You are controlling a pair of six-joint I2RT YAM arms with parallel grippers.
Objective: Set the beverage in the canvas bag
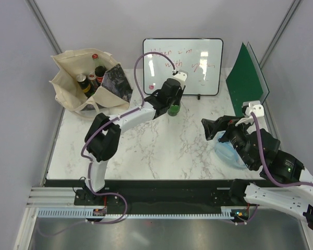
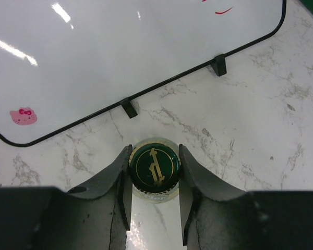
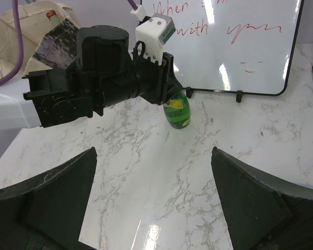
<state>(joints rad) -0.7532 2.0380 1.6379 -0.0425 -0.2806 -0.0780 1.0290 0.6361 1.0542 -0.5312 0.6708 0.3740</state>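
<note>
Low in the left wrist view, the left gripper [image 2: 154,156] pinches the cap of the green bottle [image 3: 178,112], just before the whiteboard [image 1: 182,65]. Held so high (cap only), it could slip or swing, then snag the rim of the bag [image 1: 68,96], upper left overhead.

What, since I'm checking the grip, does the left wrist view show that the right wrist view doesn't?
Only left wrist: the bottle from above, its cap pinched between the fingers of the left tool, and a pink sticker on the whiteboard. Only right wrist: the bottle's green body, the left arm, the bag and the open right tool. Both: bottle, whiteboard, marble table.
</note>
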